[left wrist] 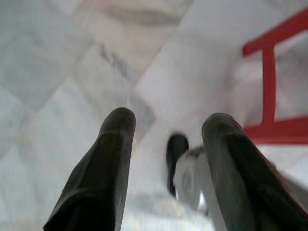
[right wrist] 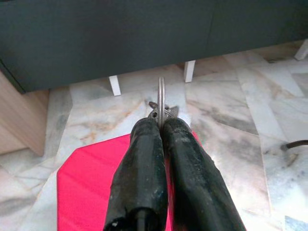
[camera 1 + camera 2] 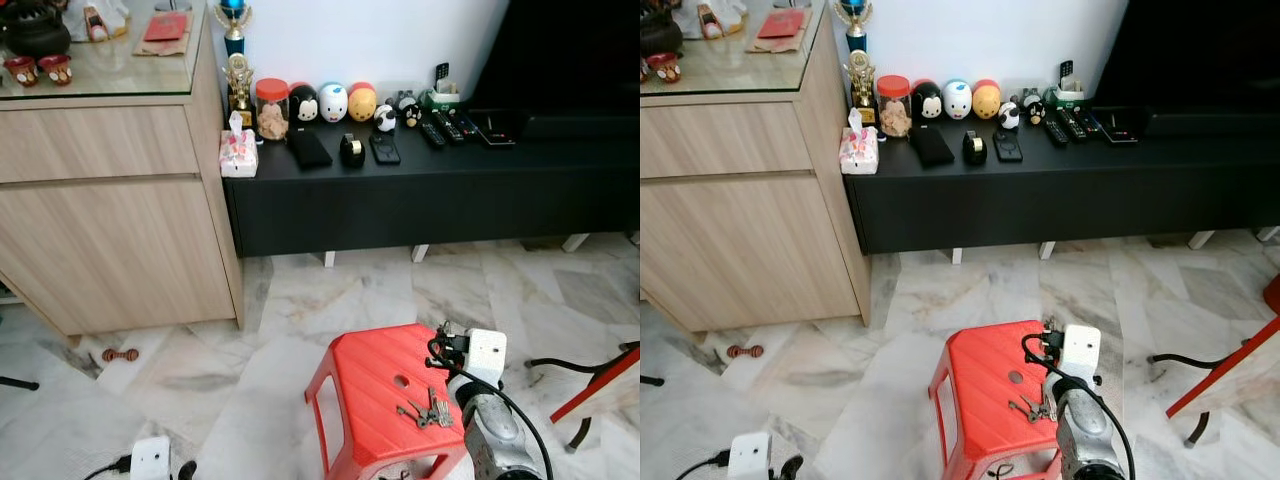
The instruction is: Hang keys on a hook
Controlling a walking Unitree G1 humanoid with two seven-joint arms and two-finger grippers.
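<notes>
Right arm reaches forward and down over one red stool (image 3: 375, 385). Right claw (image 2: 161, 126) clenched on the keys (image 3: 428, 411), ring (image 2: 160, 98) pinched edge-on between its fingers; bunch hangs in the air. Left claw (image 1: 168, 125) low over the marble floor (image 3: 330, 290), two fingers spread, holding nothing.
</notes>
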